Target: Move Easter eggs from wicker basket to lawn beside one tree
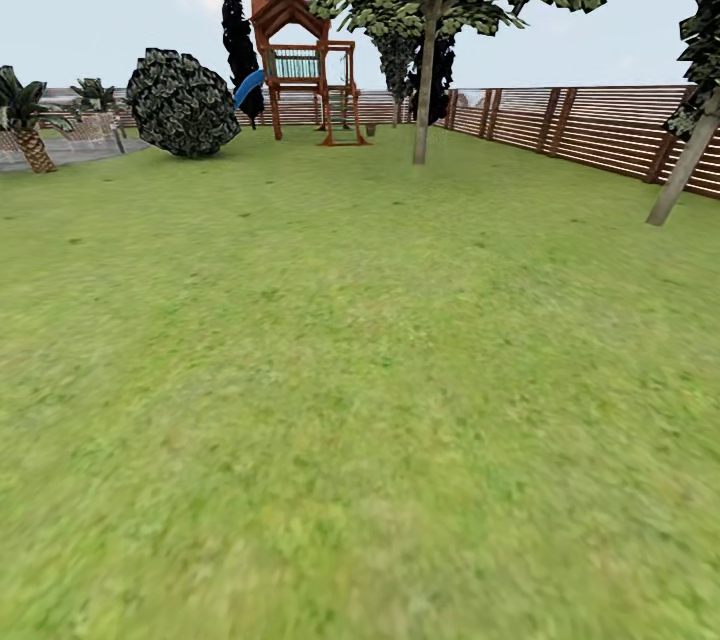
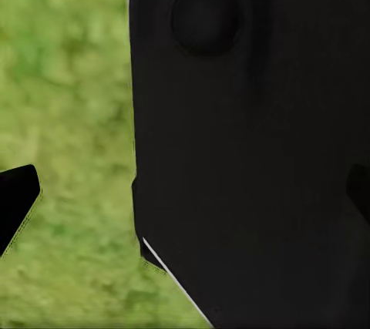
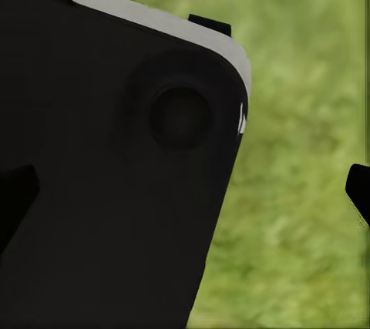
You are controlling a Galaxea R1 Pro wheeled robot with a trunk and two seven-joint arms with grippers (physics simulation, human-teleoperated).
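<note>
Mottled green lawn [image 1: 340,400] runs from the foreground of the head view back to a brown fence [image 1: 590,130] of horizontal wooden slats that closes off the garden. On the grass in front of that fence stands a tree [image 1: 426,80] with a straight pale grey-brown trunk and dark jagged foliage. A wooden play frame [image 1: 305,70] with a blue slide stands near this tree, further back toward the fence, and a round dark bush [image 1: 183,103] sits well apart from the tree on the far side of the play frame. A second, leaning pale trunk [image 1: 685,165] rises beside the fence, well apart from the first tree.

Both wrist views look down on blurred grass past a large black rounded housing [image 2: 254,152] of the robot. Small black finger tips show at the edges of these views, but I cannot tell whether either gripper is open or closed.
</note>
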